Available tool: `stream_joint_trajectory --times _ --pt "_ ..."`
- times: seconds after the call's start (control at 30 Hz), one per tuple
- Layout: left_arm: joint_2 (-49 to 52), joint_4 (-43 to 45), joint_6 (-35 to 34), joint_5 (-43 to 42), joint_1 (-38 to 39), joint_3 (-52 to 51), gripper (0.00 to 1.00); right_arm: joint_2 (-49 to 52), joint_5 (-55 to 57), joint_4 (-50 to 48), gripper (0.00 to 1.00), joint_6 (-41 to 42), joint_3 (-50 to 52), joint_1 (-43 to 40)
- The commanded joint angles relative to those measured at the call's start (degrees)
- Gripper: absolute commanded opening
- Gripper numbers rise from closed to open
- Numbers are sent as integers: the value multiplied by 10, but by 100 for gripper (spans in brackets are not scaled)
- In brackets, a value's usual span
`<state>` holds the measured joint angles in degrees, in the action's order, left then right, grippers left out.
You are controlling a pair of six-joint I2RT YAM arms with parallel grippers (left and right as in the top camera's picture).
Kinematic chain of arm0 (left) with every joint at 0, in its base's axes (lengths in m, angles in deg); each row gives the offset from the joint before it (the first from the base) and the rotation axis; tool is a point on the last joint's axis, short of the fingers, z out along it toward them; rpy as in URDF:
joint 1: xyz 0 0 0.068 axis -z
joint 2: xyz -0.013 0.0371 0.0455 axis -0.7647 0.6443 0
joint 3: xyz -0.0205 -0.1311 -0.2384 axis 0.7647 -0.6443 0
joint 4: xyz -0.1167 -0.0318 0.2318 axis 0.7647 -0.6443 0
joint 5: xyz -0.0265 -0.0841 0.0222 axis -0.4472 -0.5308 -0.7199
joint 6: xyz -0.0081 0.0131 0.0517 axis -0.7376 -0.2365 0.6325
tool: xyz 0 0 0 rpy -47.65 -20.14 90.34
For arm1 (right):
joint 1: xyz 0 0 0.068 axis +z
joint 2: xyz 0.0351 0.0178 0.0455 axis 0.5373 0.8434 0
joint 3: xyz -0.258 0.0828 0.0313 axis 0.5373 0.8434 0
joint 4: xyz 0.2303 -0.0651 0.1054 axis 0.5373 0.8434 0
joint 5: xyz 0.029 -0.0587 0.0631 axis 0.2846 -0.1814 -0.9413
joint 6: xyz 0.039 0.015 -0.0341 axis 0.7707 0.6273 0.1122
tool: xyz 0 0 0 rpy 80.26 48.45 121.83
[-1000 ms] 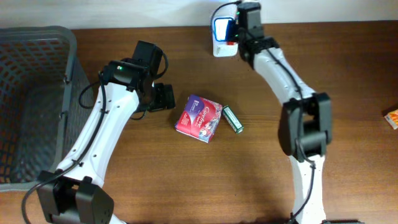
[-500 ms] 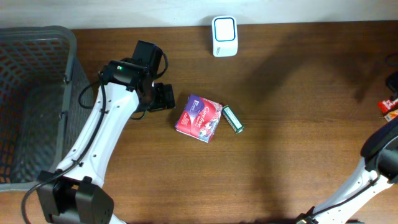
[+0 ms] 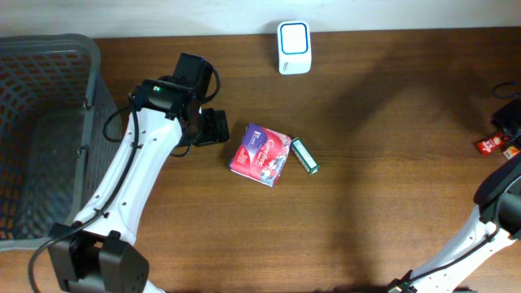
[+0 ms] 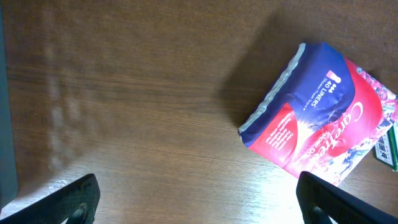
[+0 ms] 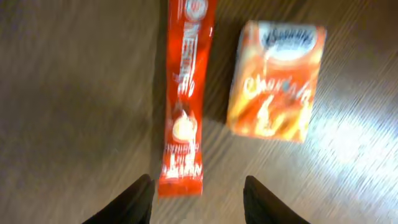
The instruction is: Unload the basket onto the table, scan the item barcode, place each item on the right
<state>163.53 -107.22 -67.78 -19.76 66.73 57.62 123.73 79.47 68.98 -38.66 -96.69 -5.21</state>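
While my right gripper (image 5: 196,200) hangs over the far right end of the table (image 3: 366,212), its two dark fingers (image 5: 134,202) stand partly apart and grip nothing that I can see. The lower end of the red sachet (image 5: 183,106) lies between them, flat on the wood with its length running away from me. The blur hides whether one finger brushes its edge. Just beside the sachet, apart from it, lies a small orange box (image 5: 277,81), a little tilted. From overhead, that pair sits right at the picture's edge, with the sachet on the inner side. The scanner (image 3: 293,47), white with a blue-lit face, stands at the back edge of the table, well apart from the sachet and from both my arms. My left gripper (image 3: 213,128) hovers over bare wood with its jaws spread wide and nothing in them. Its fingertips (image 4: 68,200) show only at the bottom corners of my wrist view. Near it lies a red-and-purple packet (image 3: 260,155), with a small green box (image 3: 305,156) just beside the packet's other side. A grey basket (image 3: 49,49) fills the left end.
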Motion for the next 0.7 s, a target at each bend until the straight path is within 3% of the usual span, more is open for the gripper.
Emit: stream_joint_trajectory --times 0.0,0.1,0.13,0.17,0.47,0.63,0.67 --pt "-4 -1 -5 4 -1 1 99 -92 -202 40 50 2 -34 4" --pt "-4 -1 -5 4 -1 1 99 -147 -454 44 66 -69 -34 35" --pt "-4 -1 -5 4 -1 1 99 -152 -475 63 88 -88 -34 66" --pt "-4 -1 -5 4 -1 1 99 -150 -469 85 99 -101 -34 95" --pt "-4 -1 -5 4 -1 1 99 -148 -218 283 99 -192 -5 392" --pt "-4 -1 -5 4 -1 1 99 -148 -201 138 99 -242 143 523" --pt "-4 -1 -5 4 -1 1 99 -148 -197 102 94 -242 172 539"
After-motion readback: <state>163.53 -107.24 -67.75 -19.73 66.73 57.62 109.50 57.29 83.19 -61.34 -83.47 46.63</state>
